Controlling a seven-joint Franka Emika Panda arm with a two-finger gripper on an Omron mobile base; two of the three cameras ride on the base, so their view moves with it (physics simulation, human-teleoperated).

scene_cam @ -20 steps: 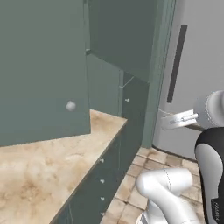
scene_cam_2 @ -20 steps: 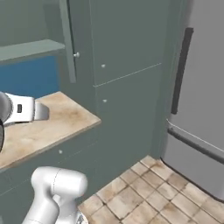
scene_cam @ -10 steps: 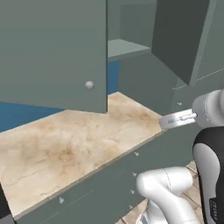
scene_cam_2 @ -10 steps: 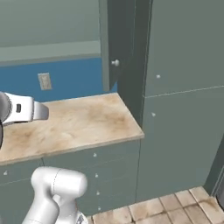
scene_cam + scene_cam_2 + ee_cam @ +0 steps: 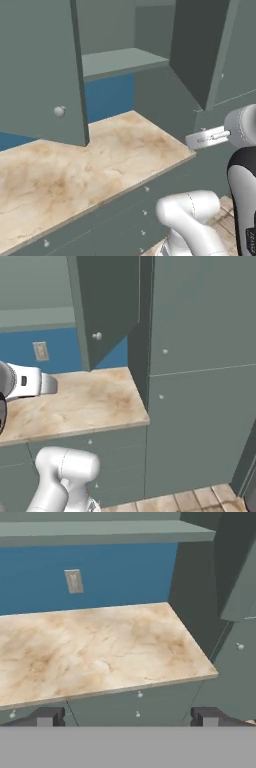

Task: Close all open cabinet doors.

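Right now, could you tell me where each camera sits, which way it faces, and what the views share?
Left base view: behind the arm's left, looking forward and down at the counter and two open doors, left door and right door; arm at lower right.
Right base view: behind its right, facing the counter's end and the right door; arm at lower left.
Hand view: looks along the gripper across the counter to the blue wall; fingertips at bottom.
All share the counter.

A beige marbled countertop [image 5: 100, 657] runs along a blue back wall [image 5: 120, 572], which carries a pale wall outlet [image 5: 74, 581]. Below the counter sit grey-green drawer fronts [image 5: 125, 220] with small knobs, and a tall grey-green cabinet block [image 5: 200, 381] stands against its right end.
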